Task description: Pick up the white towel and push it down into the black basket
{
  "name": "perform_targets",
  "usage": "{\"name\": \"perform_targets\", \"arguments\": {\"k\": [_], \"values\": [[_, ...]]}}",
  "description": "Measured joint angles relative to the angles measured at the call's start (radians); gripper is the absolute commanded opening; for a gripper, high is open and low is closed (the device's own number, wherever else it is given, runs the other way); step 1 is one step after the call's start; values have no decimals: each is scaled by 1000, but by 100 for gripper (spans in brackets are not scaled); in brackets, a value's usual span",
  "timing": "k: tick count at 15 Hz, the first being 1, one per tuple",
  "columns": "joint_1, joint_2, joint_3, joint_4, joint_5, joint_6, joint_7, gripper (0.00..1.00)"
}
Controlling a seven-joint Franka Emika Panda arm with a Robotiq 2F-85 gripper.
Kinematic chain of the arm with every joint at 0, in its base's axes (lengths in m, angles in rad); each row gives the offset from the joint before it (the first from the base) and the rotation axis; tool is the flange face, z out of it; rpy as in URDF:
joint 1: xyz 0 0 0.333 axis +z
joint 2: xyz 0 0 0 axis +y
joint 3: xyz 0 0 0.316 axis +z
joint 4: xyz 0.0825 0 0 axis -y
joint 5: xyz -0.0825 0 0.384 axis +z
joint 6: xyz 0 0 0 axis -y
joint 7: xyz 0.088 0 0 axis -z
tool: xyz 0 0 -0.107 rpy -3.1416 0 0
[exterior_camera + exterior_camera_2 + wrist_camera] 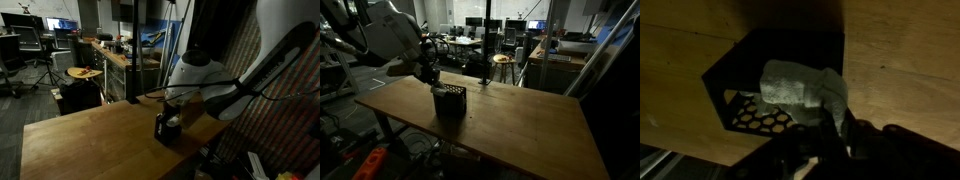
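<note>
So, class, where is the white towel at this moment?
In the wrist view the white towel is held above the black basket, in the gripper at the bottom edge; the basket stands on the wooden table.

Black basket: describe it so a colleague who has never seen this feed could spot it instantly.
Start from the big wooden table that fills the scene. Near the end where the white robot arm reaches in, the black basket stands just below the gripper. It is a small dark cube with perforated sides, and the wrist view shows the white towel held in the gripper above it.
</note>
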Motion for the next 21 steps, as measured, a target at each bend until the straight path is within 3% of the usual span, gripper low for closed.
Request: {"name": "perform_targets", "arguments": {"k": [8,10,14,21], "values": [[0,3,-8,0,129,-1,-170,10],[0,4,-8,0,165,-2,-216,14],[1,7,-7,0,242,-2,-311,8],[3,10,-4,0,376,-2,-457,9]]}}
